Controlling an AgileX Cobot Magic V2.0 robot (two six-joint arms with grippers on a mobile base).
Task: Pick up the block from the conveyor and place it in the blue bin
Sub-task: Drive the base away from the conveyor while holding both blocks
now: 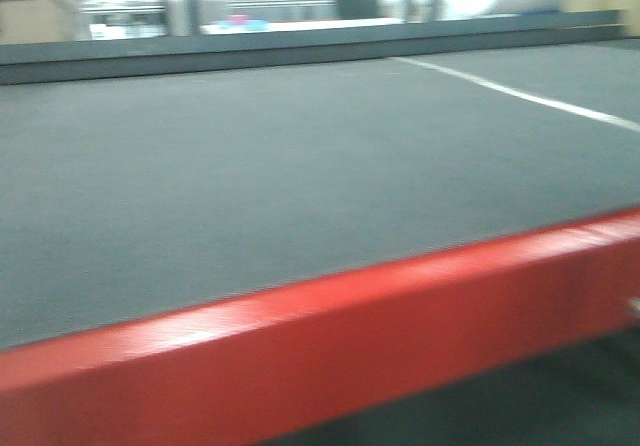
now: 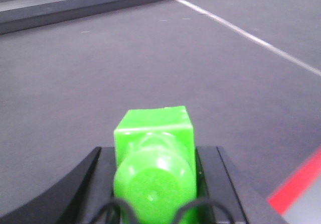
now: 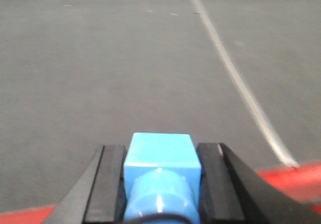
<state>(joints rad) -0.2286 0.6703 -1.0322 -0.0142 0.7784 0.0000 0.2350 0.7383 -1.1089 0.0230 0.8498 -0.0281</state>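
The blue block [image 3: 159, 153], a small cube with its round stud turned toward the camera, sits squeezed between the black fingers [image 3: 111, 179] of my right gripper [image 3: 160, 148], which is shut on it. It hangs just above the conveyor [image 3: 125, 58], close to the belt's red frame edge [image 3: 293, 176]. My left gripper [image 2: 156, 151] is shut on a green block [image 2: 153, 128] of the same shape, over the belt [image 2: 125, 58]. Neither gripper shows in the front view. The blue bin is out of view.
The wide dark grey-green belt [image 1: 250, 166] fills the front view, with its glossy red frame [image 1: 350, 336] along the near side. A white line [image 1: 520, 94] crosses the belt at the right. Blurred shelves and clutter [image 1: 240, 11] stand beyond the far edge.
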